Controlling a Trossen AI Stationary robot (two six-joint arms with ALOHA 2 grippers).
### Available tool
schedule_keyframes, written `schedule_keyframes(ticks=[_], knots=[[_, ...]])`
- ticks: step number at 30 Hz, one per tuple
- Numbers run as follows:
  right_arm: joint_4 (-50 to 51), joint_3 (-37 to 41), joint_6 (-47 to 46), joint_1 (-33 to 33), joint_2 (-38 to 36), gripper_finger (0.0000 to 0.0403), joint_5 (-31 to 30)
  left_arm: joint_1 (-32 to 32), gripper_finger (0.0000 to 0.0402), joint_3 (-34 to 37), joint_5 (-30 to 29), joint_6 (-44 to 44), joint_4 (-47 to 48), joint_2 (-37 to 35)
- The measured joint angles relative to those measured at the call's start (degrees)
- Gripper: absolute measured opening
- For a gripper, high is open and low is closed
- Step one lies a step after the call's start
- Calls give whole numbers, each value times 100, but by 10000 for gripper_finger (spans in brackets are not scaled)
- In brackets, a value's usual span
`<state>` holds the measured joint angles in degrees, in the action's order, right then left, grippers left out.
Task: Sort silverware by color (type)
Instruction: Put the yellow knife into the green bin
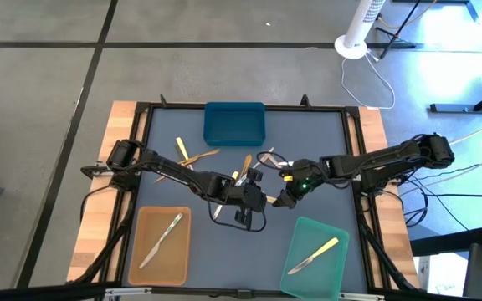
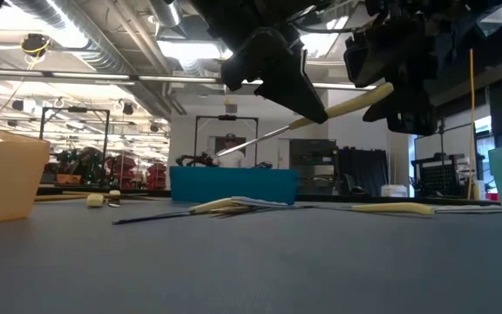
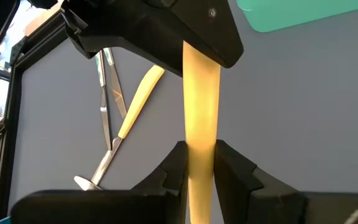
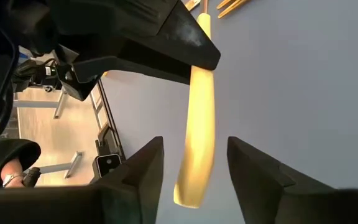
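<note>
Item in hand: one pale yellow utensil (image 3: 201, 118), clenched between the fingers (image 3: 174, 168) of the left gripper (image 1: 262, 201), raised above the middle of the grey mat (image 1: 325, 142). The right gripper (image 1: 284, 199) meets it there, its jaws spread to either side of the utensil's free end and not touching it (this reads as a handover between the arms, not yet completed).

Sorted so far, as far as can be seen:
- tan tray (image 1: 143, 259), near left corner: one silvery utensil (image 1: 161, 240).
- green tray (image 1: 295, 232), near right corner: one pale yellow utensil (image 1: 314, 254).
- blue tray (image 1: 234, 123), far edge: nothing visible inside.

Unsorted, loose on the mat: a cluster between the blue tray and the grippers, holding wood-brown pieces (image 1: 197, 155), silvery pieces and at least one more yellow one (image 3: 139, 102) (exact count cannot be told, since the arms cover part of the pile).

Assessment: early stage. Two pieces are placed, and a third is in transit, likely bound for the green tray with its yellow match. No wood-brown pieces are yet sorted, and most of the silverware remains to be moved.
</note>
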<state>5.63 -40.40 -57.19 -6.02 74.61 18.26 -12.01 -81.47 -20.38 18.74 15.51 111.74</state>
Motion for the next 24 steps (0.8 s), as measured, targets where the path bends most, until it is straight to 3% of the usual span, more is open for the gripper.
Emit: schedule_keyframes(ticks=[13, 24], knots=[[82, 3, 6, 6, 2, 22, -19, -7, 61, 0, -52, 0, 9, -11], [-31, -9, 66, 4, -7, 17, -20, 0, 85, 0, -32, -4, -20, -13]])
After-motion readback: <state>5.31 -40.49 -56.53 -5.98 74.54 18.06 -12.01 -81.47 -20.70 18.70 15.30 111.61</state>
